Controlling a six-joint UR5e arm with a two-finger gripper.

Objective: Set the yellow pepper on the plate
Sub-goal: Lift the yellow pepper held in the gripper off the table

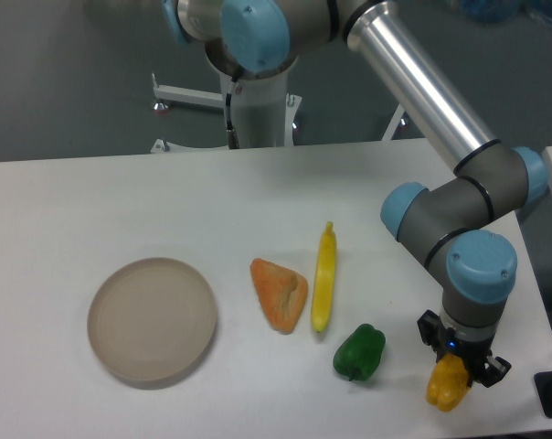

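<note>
The yellow pepper (446, 385) is small, lumpy and yellow-orange, at the front right of the white table. My gripper (461, 364) points straight down on top of it, its dark fingers on either side of the pepper's upper part, shut on it. Whether the pepper rests on the table or hangs just above it I cannot tell. The plate (152, 318) is a round beige dish with a low rim at the front left, far from the gripper, with nothing on it.
A green pepper (359, 352) lies just left of the gripper. A long thin yellow piece (324, 278) and an orange wedge (279, 293) lie between it and the plate. The table's right edge runs close to the gripper.
</note>
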